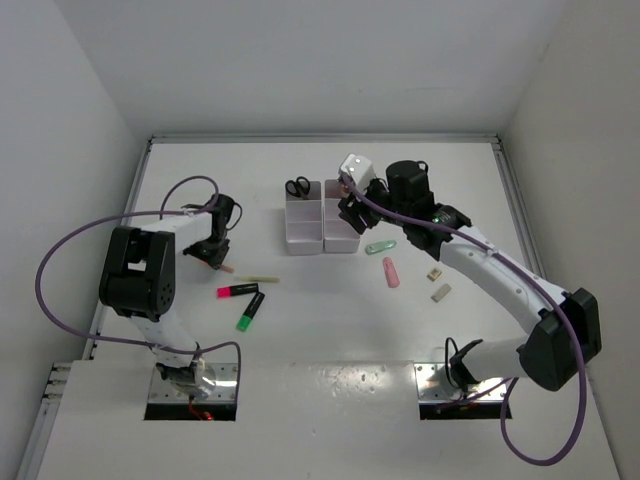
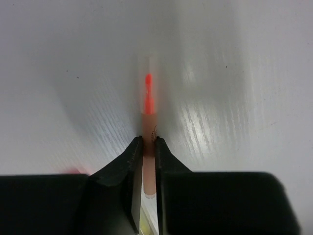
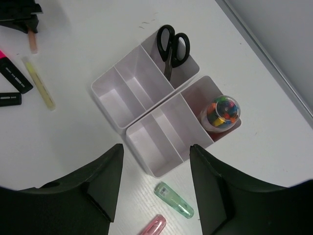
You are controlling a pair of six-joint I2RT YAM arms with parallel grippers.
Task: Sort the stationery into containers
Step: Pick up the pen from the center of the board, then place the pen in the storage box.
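Note:
My left gripper (image 2: 149, 144) is shut on a thin pink stick (image 2: 148, 115) low over the table at the left (image 1: 215, 252). A yellow stick (image 1: 258, 277), a pink highlighter (image 1: 237, 291) and a green highlighter (image 1: 250, 312) lie beside it. Two white containers (image 3: 132, 83) (image 3: 166, 127) stand side by side. Black-handled scissors (image 3: 171, 46) stand in the left one's far compartment. A tube of coloured bits (image 3: 222, 112) stands in the right one's far compartment. My right gripper (image 3: 155, 149) is open and empty above the right container's near end (image 1: 350, 212).
A green clip (image 3: 174, 200) and a pink eraser (image 3: 152, 226) lie to the right of the right container's near end. Two small beige blocks (image 1: 434, 273) (image 1: 441, 292) lie further right. White walls close in the table at the back and sides.

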